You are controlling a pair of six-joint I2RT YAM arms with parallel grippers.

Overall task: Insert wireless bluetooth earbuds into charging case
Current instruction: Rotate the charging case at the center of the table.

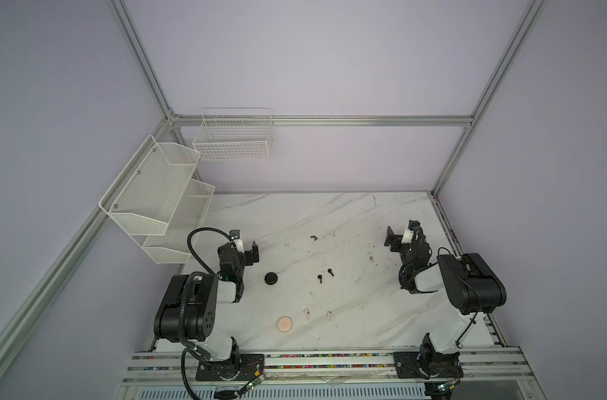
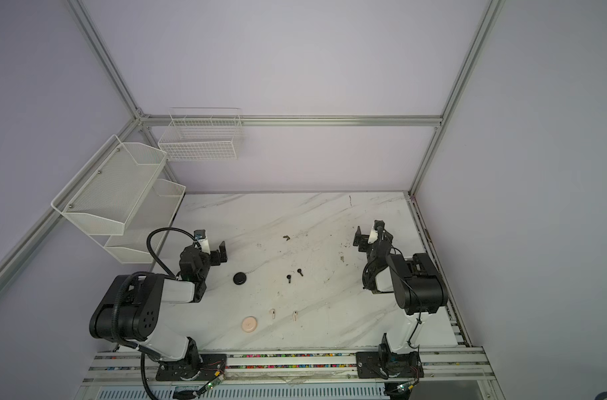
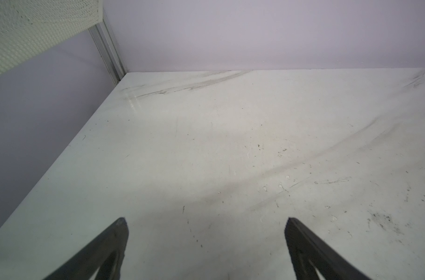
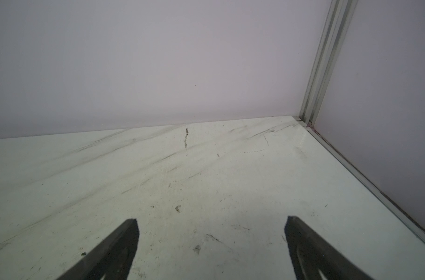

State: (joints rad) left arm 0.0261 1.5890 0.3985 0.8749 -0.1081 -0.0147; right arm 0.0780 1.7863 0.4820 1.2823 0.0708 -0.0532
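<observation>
Find the jaws of the left arm [image 1: 191,304] and of the right arm [image 1: 468,287] spread wide, holding nothing, hanging over bare counter [image 1: 347,221] on opposite sides (nothing but marbled surface between the tips in either wrist view). Look between them, and back toward the bases, for the task's things: two black earbuds [image 1: 319,277] lying loose side by side near mid-counter, close but apart, and two cream earbuds [image 1: 307,313] lying nearer the base rail [image 1: 329,360], well apart from the black ones. Note a round black case [image 1: 271,278] on the left arm's side of the black pair, and a round cream case [image 1: 284,324] likewise beside the cream pair; lids apparently shut, though too small to settle. Read each bud's long axis as running roughly from far wall to base rail, exact tilt too fine to tell. Judge the black pair about midway between the two arms, the cases and the cream pair somewhat nearer the left. Expect to swing inward and draw back before descending, closing across a stem, not along it. Ignore the dark scrap [image 1: 314,237] farther out.
</observation>
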